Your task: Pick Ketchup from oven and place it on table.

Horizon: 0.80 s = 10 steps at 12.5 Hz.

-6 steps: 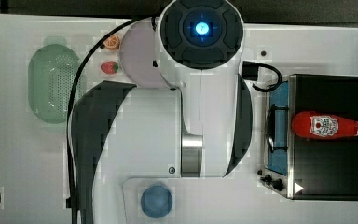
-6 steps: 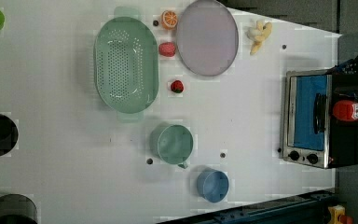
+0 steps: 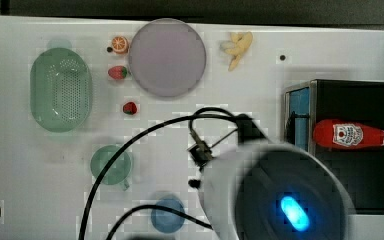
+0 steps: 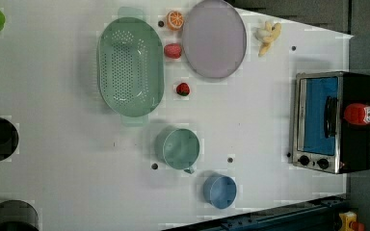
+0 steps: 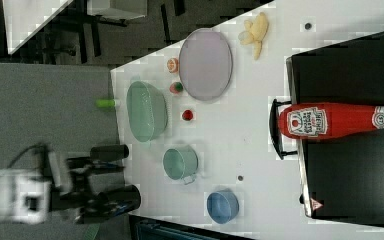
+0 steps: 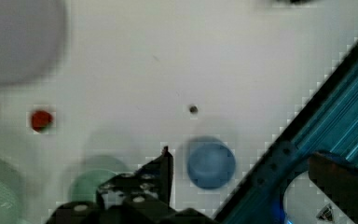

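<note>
The ketchup (image 3: 352, 135) is a red bottle with a white label. It lies on its side on the oven's (image 3: 352, 185) black top, cap toward the top view's right. The left view has the ketchup (image 4: 361, 114) to the right of the oven's (image 4: 320, 120) blue glass door, and in the right view the bottle (image 5: 340, 121) lies across the oven roof (image 5: 355, 175). My arm's white link with a blue light (image 3: 285, 205) hangs over the table (image 3: 260, 85) just left of the oven in the top view. My gripper (image 6: 140, 186) is open above the tabletop, two dark fingers (image 6: 165, 165) showing, nothing held.
On the table stand a green colander (image 3: 60, 90), a lilac plate (image 3: 167, 57), a green cup (image 3: 111, 164), a blue bowl (image 3: 167, 215), strawberries (image 3: 129, 107), an orange slice (image 3: 120, 44) and a banana bunch (image 3: 237, 47). Black cables (image 3: 145, 135) trail from the arm. A blue rail (image 6: 326, 135) edges the table.
The arm has swung from the top middle of the top view, over the plate, to the bottom right beside the oven. The ketchup has not moved.
</note>
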### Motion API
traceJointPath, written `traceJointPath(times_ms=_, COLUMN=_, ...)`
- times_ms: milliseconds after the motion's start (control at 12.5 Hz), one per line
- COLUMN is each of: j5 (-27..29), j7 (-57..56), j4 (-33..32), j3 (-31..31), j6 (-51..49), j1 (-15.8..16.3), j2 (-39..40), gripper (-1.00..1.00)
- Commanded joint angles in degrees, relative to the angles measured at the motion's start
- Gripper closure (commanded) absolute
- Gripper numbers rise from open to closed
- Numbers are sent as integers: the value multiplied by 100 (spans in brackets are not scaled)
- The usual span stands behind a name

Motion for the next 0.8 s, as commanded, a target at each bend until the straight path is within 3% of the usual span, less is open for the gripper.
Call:
traceJointPath(times_ms=80, j5=-28, j7=4, j4=-65, j3=-221, j6=516, j1=14, j2=135, gripper=-100)
traceJointPath(times_ms=560, j5=-28, j7=4, j4=-47, j3=-1452, j6=1036, j1=-118, j2=913, gripper=-100)
traceJointPath(times_ms=800, j5=-36, j7=4, j4=-36, j3=-2211, j6=2039, j1=-174, j2=1567, gripper=-100)
